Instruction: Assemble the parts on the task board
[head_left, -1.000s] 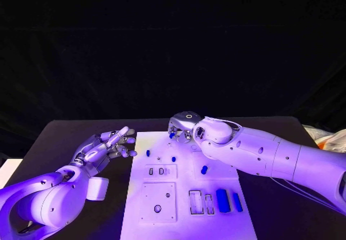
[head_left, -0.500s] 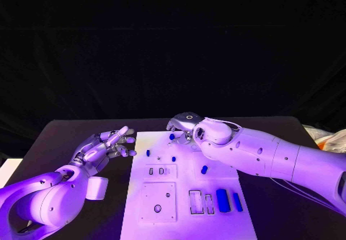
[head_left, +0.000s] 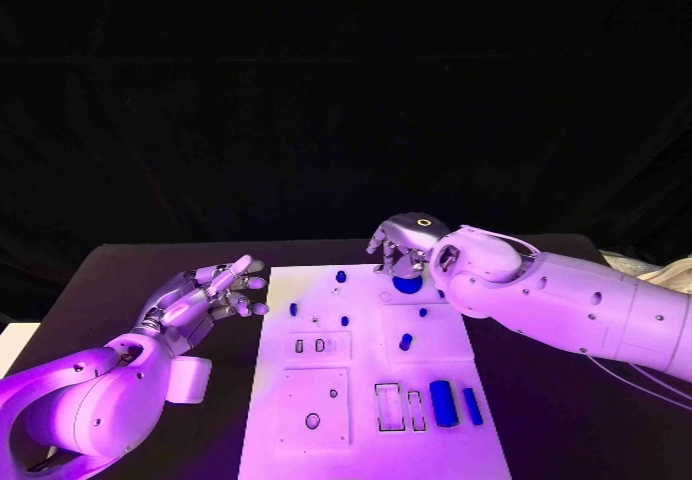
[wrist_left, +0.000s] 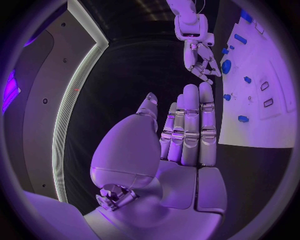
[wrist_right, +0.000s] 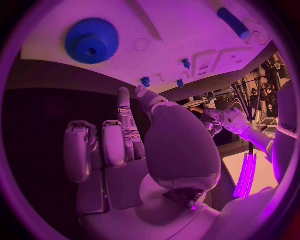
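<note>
Black table (head_left: 577, 420), white task board (head_left: 361, 440) lying flat mid-table

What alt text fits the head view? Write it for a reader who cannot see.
A white rectangular task board lies on a black table, dotted with small blue parts. The right robot hand hovers over a round blue gear at the far end; the left robot hand, empty, waits beside the board.

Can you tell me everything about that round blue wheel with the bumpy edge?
The blue gear is a flat round disc that looks like plastic, with small teeth all round its rim and a little hole in its middle. It lies flat on the white task board, near the board's far edge and towards the robot's right side. In the head view it peeks out just below the right hand, which hangs above it. In the right wrist view no finger touches it.
</note>
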